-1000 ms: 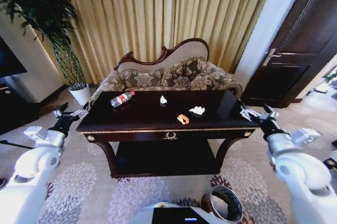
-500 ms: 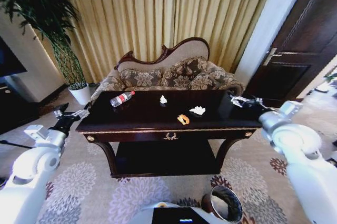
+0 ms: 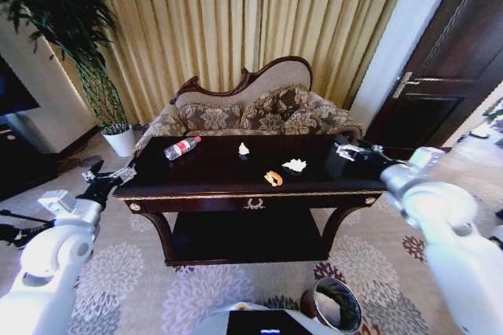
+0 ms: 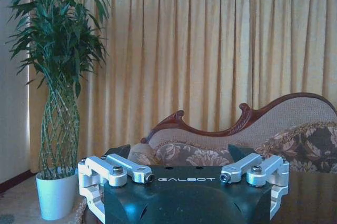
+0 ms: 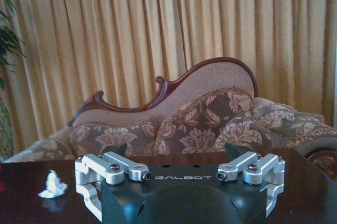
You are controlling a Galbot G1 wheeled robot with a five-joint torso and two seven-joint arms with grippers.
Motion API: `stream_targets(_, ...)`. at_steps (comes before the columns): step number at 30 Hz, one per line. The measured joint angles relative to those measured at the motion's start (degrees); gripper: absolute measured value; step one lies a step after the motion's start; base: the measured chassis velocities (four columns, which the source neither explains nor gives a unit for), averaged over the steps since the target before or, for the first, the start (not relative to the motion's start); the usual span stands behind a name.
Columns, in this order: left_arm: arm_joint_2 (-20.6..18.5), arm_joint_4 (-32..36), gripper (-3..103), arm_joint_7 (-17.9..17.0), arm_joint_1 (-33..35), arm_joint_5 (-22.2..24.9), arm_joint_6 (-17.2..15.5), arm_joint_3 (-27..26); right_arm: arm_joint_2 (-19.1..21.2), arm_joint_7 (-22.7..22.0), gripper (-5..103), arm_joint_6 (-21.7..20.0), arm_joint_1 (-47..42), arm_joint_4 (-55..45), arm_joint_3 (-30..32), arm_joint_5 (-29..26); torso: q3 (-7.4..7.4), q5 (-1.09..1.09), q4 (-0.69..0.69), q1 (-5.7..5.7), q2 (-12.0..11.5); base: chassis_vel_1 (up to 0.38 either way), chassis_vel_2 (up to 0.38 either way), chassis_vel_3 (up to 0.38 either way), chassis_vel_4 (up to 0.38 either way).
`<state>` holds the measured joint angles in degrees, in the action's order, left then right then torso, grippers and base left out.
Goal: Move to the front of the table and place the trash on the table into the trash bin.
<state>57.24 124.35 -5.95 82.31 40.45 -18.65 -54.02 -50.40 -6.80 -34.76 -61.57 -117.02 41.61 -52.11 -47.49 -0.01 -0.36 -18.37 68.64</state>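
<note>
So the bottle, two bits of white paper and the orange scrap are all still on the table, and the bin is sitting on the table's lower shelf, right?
Not quite. The head view shows the trash bin on the carpet in front of the table, close to the robot's base, not on the lower shelf. The rest holds: the bottle, both white paper bits and the orange scrap lie on the tabletop.

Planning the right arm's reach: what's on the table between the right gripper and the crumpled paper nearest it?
Head view: only bare dark tabletop lies between the right gripper and the crumpled paper.
</note>
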Motion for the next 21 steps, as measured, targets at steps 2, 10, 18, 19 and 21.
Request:
stream_targets(2,-0.12,-0.27,100,0.21,-0.36,-0.17,0.00,0.04,-0.60,0.01,100,-0.52,2.93,2.02,-2.22,0.90,-0.01,0.04,0.01,0.00,0.00,0.000,0.000,0.000,0.000)
stream_targets(10,-4.00,-0.35,100,0.36,-0.36,1.19,-2.36,-0.48,-2.22,0.00,100,-1.55,10.77,9.32,-9.85,7.50,-0.01,0.01,0.00,-0.01,0.00,0.000,0.000,0.000,0.000)
stream_targets(18,-7.28,0.45,100,-1.79,-0.23,4.48,-6.79,-0.76,-2.75,0.01,100,-2.85,10.31,11.35,-14.44,11.10,-0.01,0.01,-0.01,0.00,0.00,0.000,0.000,0.000,0.000)
stream_targets(19,-7.28,0.45,100,-1.79,-0.23,4.48,-6.79,-0.76,-2.75,0.01,100,-2.85,10.31,11.35,-14.44,11.10,-0.01,0.01,-0.01,0.00,0.00,0.000,0.000,0.000,0.000)
stream_targets(21,-7.91,0.10,100,-2.00,-0.23,4.96,-6.88,-0.79,-2.61,0.00,100,-2.87,9.97,11.73,-14.67,11.56,0.00,0.01,-0.02,0.00,0.00,0.000,0.000,0.000,0.000)
